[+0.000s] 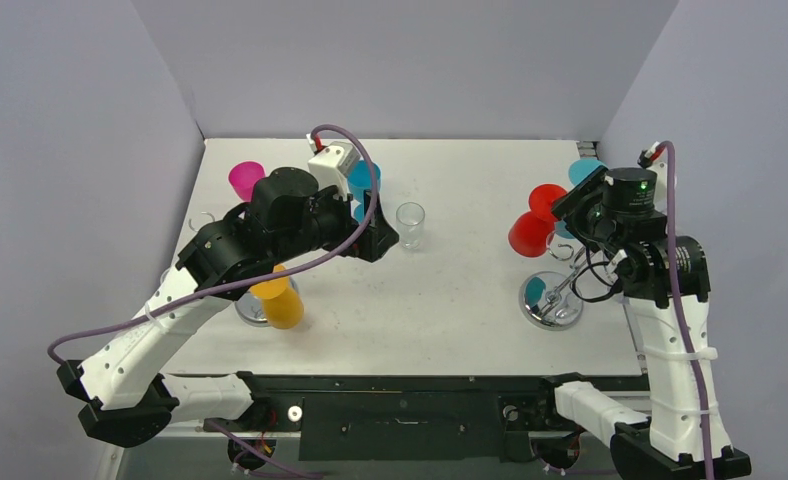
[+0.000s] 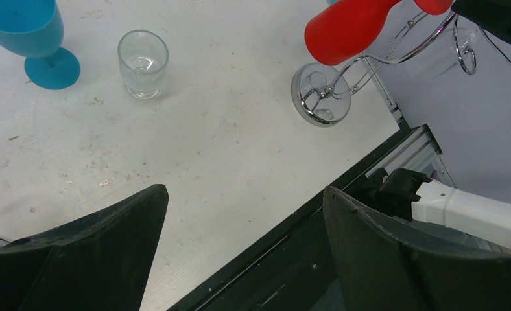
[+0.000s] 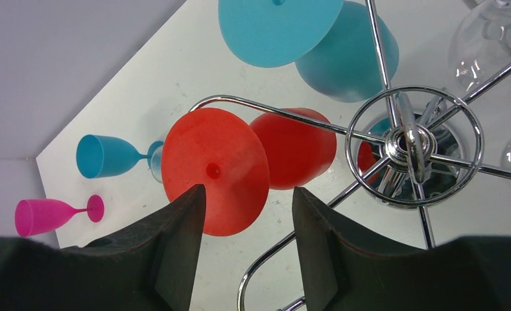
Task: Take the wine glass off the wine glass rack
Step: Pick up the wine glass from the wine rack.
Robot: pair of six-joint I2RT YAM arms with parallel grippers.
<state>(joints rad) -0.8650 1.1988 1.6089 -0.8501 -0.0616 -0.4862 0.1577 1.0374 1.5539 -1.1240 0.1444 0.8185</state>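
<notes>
white table (image 1: 450, 300): right rack (image 1: 553, 312) holds one red glass (image 3: 214, 172), one teal glass (image 3: 279, 26); left claw (image 2: 243, 193), right claw (image 3: 248, 192) unclenched.

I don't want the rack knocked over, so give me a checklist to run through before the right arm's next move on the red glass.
1. The red wine glass hangs on the rack: ok.
2. The right gripper is at the glass's foot, jaws apart: ok.
3. Foot centred in the gap: not ok, its centre sits by one finger.
4. Firm grip on the glass: not ok, nothing pinched yet.
5. Clearance from the teal glass hanging beside it: cannot tell.
6. The left gripper is open, empty and away from the rack: ok.
</notes>
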